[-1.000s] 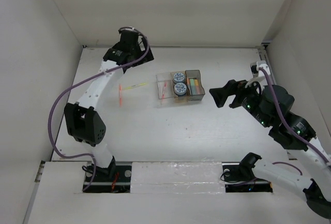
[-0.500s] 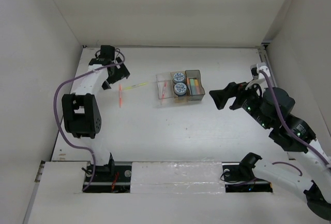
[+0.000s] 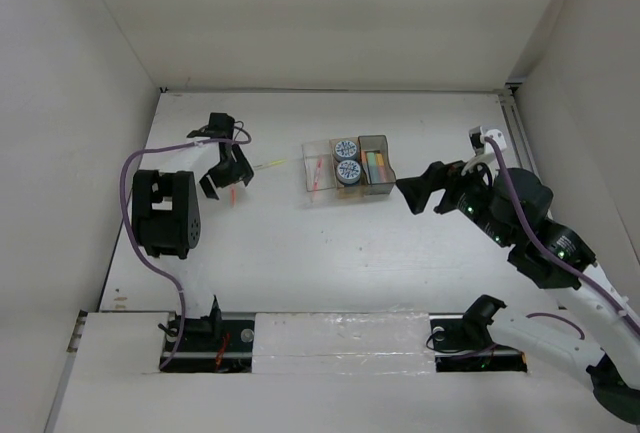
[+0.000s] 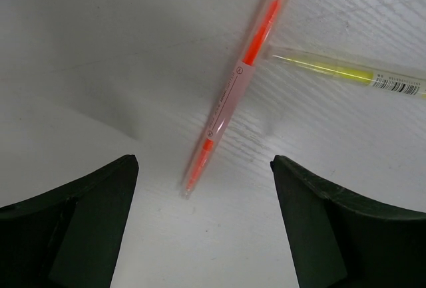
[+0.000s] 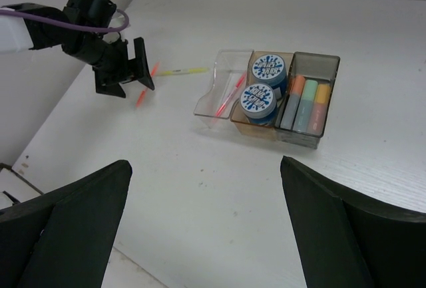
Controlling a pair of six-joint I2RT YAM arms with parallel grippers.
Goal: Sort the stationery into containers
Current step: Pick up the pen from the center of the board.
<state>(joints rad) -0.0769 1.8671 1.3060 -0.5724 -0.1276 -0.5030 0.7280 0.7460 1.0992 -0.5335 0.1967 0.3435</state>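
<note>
An orange pen and a yellow-green pen lie loose on the white table left of the bins. My left gripper is open and empty, close above the orange pen's near tip. From above it covers part of that pen. The three joined bins stand mid-table. The clear bin holds a red pen. The amber bin holds two blue-white rolls. The grey bin holds orange and green markers. My right gripper is open and empty, right of the bins.
White walls close in the table on the left, back and right. The left arm's elbow block stands near the left wall. The right arm reaches in from the right. A taped strip runs along the near edge.
My left gripper has swung from the back left of the table down onto the orange pen. My right gripper has moved a little left toward the bins.
</note>
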